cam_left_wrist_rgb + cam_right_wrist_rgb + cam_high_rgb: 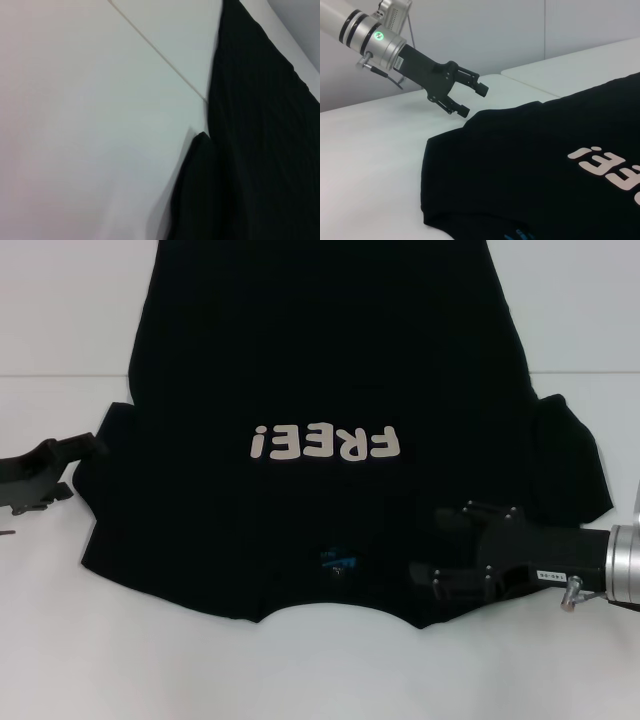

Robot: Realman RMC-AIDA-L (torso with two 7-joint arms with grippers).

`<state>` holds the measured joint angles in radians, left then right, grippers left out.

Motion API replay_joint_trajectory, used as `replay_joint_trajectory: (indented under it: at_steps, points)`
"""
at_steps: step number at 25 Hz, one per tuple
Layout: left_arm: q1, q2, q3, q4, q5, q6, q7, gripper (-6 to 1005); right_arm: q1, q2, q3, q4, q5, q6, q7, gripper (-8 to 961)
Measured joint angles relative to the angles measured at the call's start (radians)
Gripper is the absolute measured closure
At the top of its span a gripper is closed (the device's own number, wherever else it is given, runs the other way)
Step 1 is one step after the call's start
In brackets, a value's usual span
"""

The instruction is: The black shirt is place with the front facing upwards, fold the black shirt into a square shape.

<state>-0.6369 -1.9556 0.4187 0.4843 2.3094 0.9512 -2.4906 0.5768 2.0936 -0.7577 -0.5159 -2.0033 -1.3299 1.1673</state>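
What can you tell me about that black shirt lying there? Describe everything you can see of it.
The black shirt is a soft, short-sleeved cloth T-shirt spread flat, front up, on a white table. Off-white "FREE!" lettering crosses the chest, and a small blue label sits inside the neck, which points toward the robot. Both sleeves stick out sideways. The right gripper hangs open over the shoulder near the collar; whether it touches the cloth is unclear. The left gripper is open beside the other sleeve.
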Motion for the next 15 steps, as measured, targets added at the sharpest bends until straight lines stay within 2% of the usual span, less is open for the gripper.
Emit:
replay_joint_trajectory:
  at_steps: [15]
  points:
    - [-0.004, -0.015, -0.003, 0.0, -0.007, -0.026, 0.015, 65, 0.003, 0.0, 0.003, -0.001, 0.0, 0.0, 0.0, 53]
